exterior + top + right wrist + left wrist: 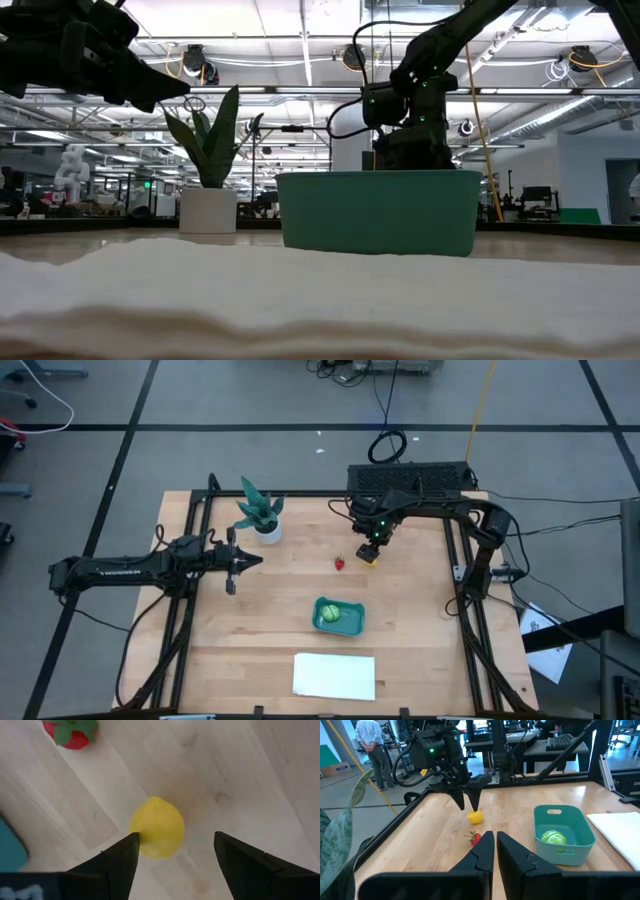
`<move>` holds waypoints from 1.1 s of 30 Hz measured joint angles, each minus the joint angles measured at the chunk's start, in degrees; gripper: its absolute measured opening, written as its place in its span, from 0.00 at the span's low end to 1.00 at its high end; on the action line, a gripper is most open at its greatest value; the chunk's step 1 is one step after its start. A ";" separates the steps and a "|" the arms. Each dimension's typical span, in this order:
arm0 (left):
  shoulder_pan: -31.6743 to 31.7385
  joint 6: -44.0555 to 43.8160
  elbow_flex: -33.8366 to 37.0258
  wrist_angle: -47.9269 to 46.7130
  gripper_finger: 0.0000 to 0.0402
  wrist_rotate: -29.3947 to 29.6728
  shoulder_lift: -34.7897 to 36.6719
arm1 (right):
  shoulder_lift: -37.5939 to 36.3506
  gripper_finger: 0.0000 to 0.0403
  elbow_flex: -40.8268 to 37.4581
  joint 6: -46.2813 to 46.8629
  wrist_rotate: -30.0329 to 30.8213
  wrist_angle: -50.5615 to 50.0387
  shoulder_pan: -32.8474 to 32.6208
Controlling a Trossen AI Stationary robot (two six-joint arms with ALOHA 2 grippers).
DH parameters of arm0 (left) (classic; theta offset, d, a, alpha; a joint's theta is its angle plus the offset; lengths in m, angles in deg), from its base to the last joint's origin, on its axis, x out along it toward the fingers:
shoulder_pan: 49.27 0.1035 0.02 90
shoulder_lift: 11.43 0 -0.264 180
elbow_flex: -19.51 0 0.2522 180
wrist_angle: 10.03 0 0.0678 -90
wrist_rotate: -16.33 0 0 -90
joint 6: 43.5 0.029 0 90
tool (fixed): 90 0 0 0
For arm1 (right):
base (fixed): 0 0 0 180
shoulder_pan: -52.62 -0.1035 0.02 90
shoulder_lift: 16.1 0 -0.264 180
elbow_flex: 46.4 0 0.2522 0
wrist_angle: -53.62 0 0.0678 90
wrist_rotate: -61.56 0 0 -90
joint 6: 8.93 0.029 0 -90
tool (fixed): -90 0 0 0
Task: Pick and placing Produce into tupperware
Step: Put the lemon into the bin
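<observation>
Yellow lemon (157, 834), smooth, rounded, pointed tip

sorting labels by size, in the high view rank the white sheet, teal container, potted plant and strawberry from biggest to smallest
1. White sheet, the largest.
2. Teal container and potted plant: these look about alike in spread, so I would not rank one over the other.
3. Strawberry, by far the smallest.

1. One round green piece (328, 612).
2. One red strawberry piece (340, 563).
3. One yellow lemon piece (157, 826).
4. One teal tupperware (352, 623).
5. One potted plant (262, 513).
6. One flat white rectangle (334, 675).
7. Two robot arms.
</observation>
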 joint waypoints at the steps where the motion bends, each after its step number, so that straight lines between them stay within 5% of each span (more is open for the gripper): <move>1: 0.00 0.00 0.00 -0.02 0.06 0.00 0.00 | 0.00 0.62 0.00 -0.25 -0.67 0.24 -0.01; 33: 0.00 0.42 0.00 -0.37 0.06 0.00 -0.01 | -0.16 0.62 -9.86 0.67 -0.84 12.22 -0.58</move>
